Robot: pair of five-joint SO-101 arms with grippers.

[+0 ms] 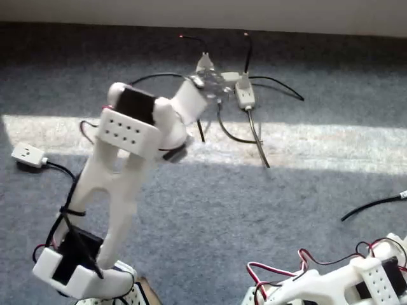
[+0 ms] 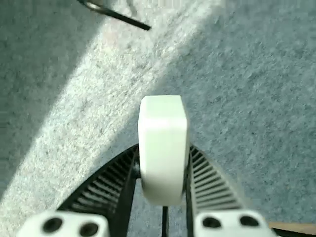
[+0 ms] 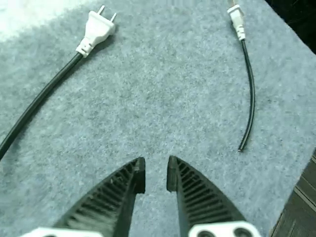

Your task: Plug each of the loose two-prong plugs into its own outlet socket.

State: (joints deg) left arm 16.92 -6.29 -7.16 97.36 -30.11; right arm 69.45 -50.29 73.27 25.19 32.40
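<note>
The jaws of the left gripper (image 2: 163,153) are clenched on a white block (image 2: 162,133) with rounded corners, whose free end sticks out past their tips. Whether it is a plug or a socket cannot be told. In the high view this arm is over the middle of the grey tabletop (image 1: 267,222), toward the far edge. Its block is just beside a cluster of white pieces (image 1: 219,79) tangled with black cords. A white connector (image 1: 245,94) lies at the right of that cluster. A single outlet socket (image 1: 28,154) lies near the left edge on its own black cord.

The jaws of the right gripper (image 3: 155,173) stand slightly parted with nothing between them, over bare tabletop. Beyond them two loose two-prong plugs lie well apart. One is a larger plug (image 3: 96,29) on a thick black cord, its prongs pointing away from the gripper. The other is a smaller plug (image 3: 237,19) on a thin black cord (image 3: 249,84).
</note>
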